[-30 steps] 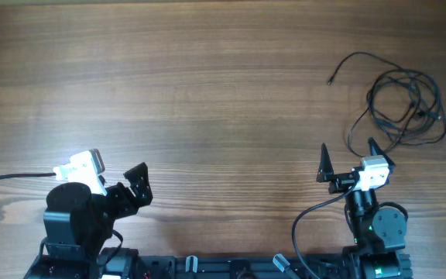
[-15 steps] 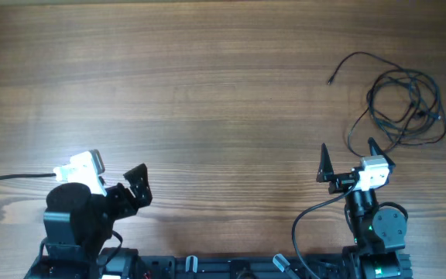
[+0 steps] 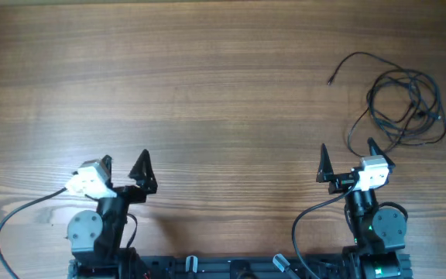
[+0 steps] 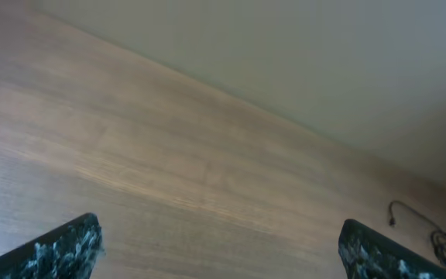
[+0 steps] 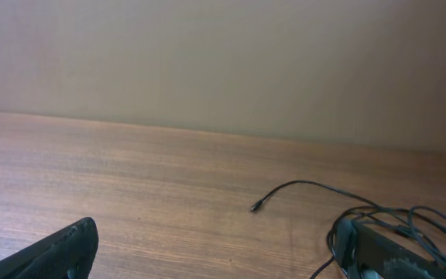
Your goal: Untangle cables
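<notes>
At the far right of the table (image 3: 207, 77), the cables (image 3: 399, 107) lie in a loose tangle of overlapping loops. One free end (image 3: 331, 80) trails out to the left and stops in a small plug. Nothing touches them. The right gripper (image 3: 348, 147) sits near the table's front edge, just short of the tangle, its jaws spread wide and empty. In its wrist view the loops show at the lower right, and the plug end lies on bare wood between the two fingers. The left gripper (image 3: 125, 159) is at the front left, well apart from the cables, jaws likewise wide and holding nothing. Its wrist view catches the tangle only in the lower right corner, below a plain wall (image 4: 324, 54)
</notes>
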You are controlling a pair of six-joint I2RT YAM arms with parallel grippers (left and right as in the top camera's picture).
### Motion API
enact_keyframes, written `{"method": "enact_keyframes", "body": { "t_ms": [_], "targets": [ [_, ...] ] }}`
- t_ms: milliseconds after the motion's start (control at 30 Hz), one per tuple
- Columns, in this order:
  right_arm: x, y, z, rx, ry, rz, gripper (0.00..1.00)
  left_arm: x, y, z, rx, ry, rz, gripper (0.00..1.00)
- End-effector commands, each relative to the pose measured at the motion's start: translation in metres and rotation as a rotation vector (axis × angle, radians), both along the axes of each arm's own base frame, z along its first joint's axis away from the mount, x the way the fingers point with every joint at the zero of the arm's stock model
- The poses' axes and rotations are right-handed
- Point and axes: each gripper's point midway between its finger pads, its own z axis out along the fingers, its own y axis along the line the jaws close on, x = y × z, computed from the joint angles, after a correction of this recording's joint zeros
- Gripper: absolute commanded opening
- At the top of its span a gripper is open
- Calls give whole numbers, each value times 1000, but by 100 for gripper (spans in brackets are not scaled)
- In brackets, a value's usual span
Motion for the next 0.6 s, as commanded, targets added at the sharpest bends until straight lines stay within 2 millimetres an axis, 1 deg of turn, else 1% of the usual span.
{"method": "enact_keyframes", "body": {
  "t_ms": [0,100,133,200,233,400,500,533,567],
  "targets": [
    [-1,4,3,-15,-16,21,100,6,3,12,18,-105,9,100],
    [-1,4,3,-15,-16,21,100,10,4,28,70,-221,20,100],
    [-1,4,3,-15,-16,21,100,11,4,34,111,-267,17,100],
    [-1,4,3,-15,-16,21,100,11,2,39,163,-314,14,100],
    [-1,4,3,-15,-16,21,100,11,1,38,191,-326,10,100],
    [-1,4,3,-15,-16,21,100,14,-6,20,312,-282,-27,100],
    [-1,4,3,-16,-16,21,100,15,-6,3,332,-214,-36,100],
    [-1,4,3,-16,-16,21,100,15,-5,-9,330,-167,-41,100],
    [-1,4,3,-15,-16,21,100,15,-5,-14,329,-147,-45,100]
  ]
}}
